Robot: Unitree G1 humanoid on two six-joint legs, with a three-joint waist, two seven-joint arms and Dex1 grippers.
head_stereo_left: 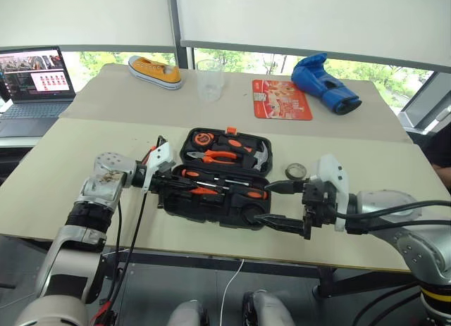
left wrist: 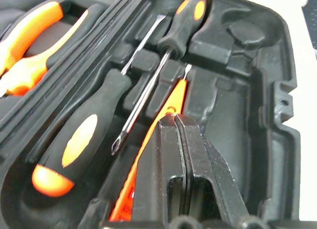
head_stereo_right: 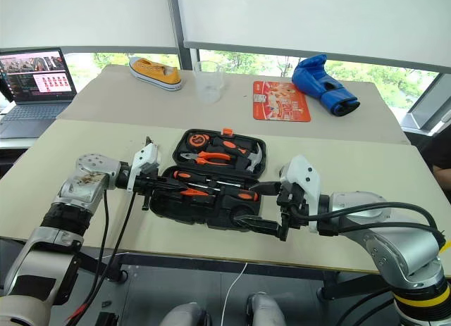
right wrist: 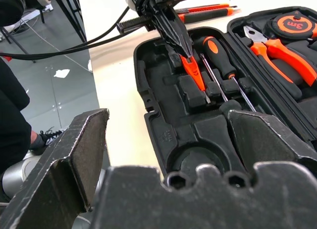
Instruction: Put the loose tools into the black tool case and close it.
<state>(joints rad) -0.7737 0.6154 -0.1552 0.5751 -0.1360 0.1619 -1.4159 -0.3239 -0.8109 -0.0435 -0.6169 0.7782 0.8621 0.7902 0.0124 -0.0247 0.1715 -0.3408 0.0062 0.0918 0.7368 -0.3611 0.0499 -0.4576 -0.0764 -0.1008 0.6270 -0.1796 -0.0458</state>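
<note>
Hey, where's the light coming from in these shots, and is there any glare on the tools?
Head views: daylight enters through the windows under the drawn blinds behind the table, which is evenly lit with only soft shadows. Left wrist view: bright glints run along the steel of one screwdriver, while the recesses of the black tool case stay dark. Right wrist view: the glossy floor throws back pale reflections.

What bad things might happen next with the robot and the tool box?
The left gripper is shut on the slim orange utility knife, which lies at an angle over its recess; dropped like that, it might stop the black tool case closing. The tape roll sits outside, near the open right gripper, and might get left out or knocked.
</note>
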